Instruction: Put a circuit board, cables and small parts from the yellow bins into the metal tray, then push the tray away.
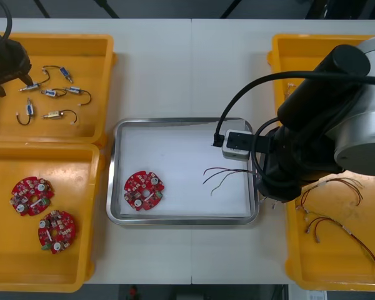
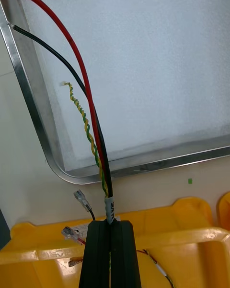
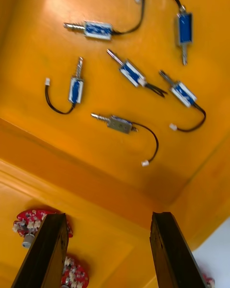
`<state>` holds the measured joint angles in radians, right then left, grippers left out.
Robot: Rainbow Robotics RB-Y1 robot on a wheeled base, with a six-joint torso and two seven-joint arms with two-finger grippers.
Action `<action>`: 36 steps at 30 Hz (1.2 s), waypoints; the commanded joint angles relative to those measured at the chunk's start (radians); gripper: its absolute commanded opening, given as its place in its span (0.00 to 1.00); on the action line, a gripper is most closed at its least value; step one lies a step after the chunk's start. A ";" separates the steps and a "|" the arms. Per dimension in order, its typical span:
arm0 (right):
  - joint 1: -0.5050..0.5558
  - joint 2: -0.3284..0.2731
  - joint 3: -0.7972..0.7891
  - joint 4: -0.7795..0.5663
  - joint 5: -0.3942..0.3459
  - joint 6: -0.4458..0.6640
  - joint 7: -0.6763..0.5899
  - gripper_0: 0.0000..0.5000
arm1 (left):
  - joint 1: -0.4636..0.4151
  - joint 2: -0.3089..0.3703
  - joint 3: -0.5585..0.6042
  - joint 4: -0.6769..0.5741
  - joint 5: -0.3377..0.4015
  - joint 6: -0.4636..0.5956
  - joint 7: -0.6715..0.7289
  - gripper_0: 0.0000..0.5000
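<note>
My right gripper [image 2: 110, 224] is shut on a bundle of cables [image 2: 88, 101]: one red, one black, and a twisted yellow and green pair. Their free ends reach over the white inside of the metal tray [image 1: 175, 122], where the cables [image 1: 222, 175] fan out near its right side. The held end is above the strip of table between the tray's rim [image 2: 33, 120] and the right near bin [image 2: 191, 216]. A red circuit board [image 1: 143, 190] lies in the tray's left part. My left gripper [image 3: 109, 242] hangs open above several small metal parts [image 3: 127, 72] in the left far bin [image 1: 100, 47].
Two more circuit boards [image 1: 31, 195] lie in the left near bin [image 1: 6, 262]. Loose cables [image 1: 337, 212] remain in the right near bin. My right arm [image 1: 337, 112] covers much of the right far bin [image 1: 281, 50]. My left arm [image 1: 6, 59] sits at the far left corner.
</note>
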<state>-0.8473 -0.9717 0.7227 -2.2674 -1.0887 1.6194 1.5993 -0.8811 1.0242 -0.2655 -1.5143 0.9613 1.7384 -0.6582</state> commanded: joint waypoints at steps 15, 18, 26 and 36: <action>-0.076 0.208 0.276 0.181 0.231 -0.168 0.079 0.00 | -0.285 -0.013 0.029 0.586 -0.050 -0.272 0.368 1.00; -0.078 0.235 0.304 0.213 0.270 -0.190 0.082 0.00 | -0.309 -0.044 0.029 0.634 -0.093 -0.280 0.436 1.00; -0.076 0.261 0.369 0.267 0.354 -0.257 0.091 0.00 | -0.340 -0.138 0.028 0.737 -0.207 -0.366 0.672 1.00; -0.076 0.268 0.386 0.278 0.368 -0.268 0.087 0.17 | -0.340 -0.187 -0.047 0.845 -0.231 -0.608 0.916 1.00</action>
<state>-0.8896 -0.7221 1.0973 -1.9850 -0.7241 1.3606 1.6571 -1.1640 0.8422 -0.2703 -0.6780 0.7413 1.1756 0.1184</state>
